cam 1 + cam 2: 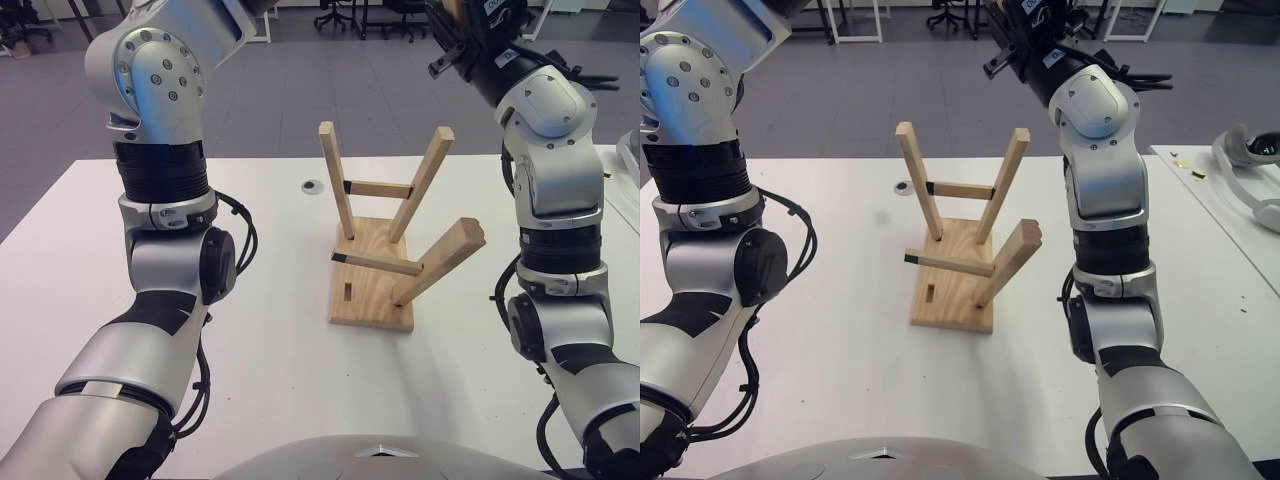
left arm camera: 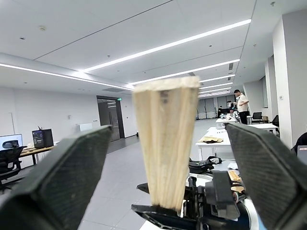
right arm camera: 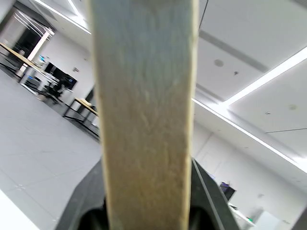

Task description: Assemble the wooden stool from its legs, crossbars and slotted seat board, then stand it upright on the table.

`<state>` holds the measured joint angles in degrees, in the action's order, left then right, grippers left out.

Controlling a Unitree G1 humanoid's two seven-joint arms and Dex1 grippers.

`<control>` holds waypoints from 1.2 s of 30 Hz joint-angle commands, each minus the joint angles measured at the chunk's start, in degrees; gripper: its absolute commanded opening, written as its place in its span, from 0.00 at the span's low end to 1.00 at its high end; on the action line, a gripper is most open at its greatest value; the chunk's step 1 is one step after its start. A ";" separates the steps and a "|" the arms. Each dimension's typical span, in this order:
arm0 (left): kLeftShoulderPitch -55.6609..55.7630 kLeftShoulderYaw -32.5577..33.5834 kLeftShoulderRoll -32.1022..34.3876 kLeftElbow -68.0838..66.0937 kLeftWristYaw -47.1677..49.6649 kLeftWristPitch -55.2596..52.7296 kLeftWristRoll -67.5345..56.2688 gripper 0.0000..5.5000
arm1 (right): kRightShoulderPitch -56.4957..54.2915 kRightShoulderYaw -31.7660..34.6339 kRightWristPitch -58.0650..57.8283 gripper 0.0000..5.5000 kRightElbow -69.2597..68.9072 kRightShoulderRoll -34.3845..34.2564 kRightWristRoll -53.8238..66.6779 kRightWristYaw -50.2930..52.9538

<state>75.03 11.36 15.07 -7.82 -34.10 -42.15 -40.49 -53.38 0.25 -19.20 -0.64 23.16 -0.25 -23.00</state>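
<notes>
Left end effector [image 2: 169, 127] and right end effector [image 3: 146, 206] meet high above the desk [image 1: 270, 340], and the risk sits in that meeting. The loose leg [image 2: 165, 143], which I take from its width to be the stool's fourth, has only one grip on it. If the right lets go before the left closes, the leg would likely fall, and a drop onto the half-built frame could knock the standing parts out of their slots. The left end effector is released, its two pads [image 2: 72, 172] spread wide with the leg's end between them and touching neither. The right end effector is clenched on the same leg lower down, its dark fingers [image 3: 86, 206] against both sides. Below, around the middle of the desk, the seat board [image 1: 365, 310] lies flat, underside up. From its left side there is an empty slot [image 1: 347, 291] by the near-left corner, then the far-left leg [image 1: 337, 180] standing. An upper crossbar [image 1: 380, 188] joins that leg to the far-right leg [image 1: 422, 185]. A lower crossbar [image 1: 378, 262] runs to the near-right leg [image 1: 440, 262], which leans outward and looks seated in its slot. Forcing the fourth leg into the slot could still work that one loose.
</notes>
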 commanded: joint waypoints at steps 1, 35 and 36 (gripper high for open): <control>-0.66 -0.26 0.37 0.53 -0.75 -0.11 -0.71 0.79 | 0.92 0.58 -2.14 0.19 -0.49 -0.61 2.96 -1.82; 0.43 -0.35 -0.24 -1.95 0.28 -3.65 -2.75 0.38 | 3.77 -0.97 -5.27 0.19 -6.60 1.37 3.69 -5.15; 0.34 -0.52 -0.11 -1.78 -0.03 -4.10 -2.86 0.38 | 3.79 -1.01 -5.27 0.19 -6.60 1.53 3.78 -5.29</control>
<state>75.07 11.15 13.91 -10.56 -33.38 -44.96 -42.59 -50.13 -0.75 -24.00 -6.76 23.94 3.17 -27.45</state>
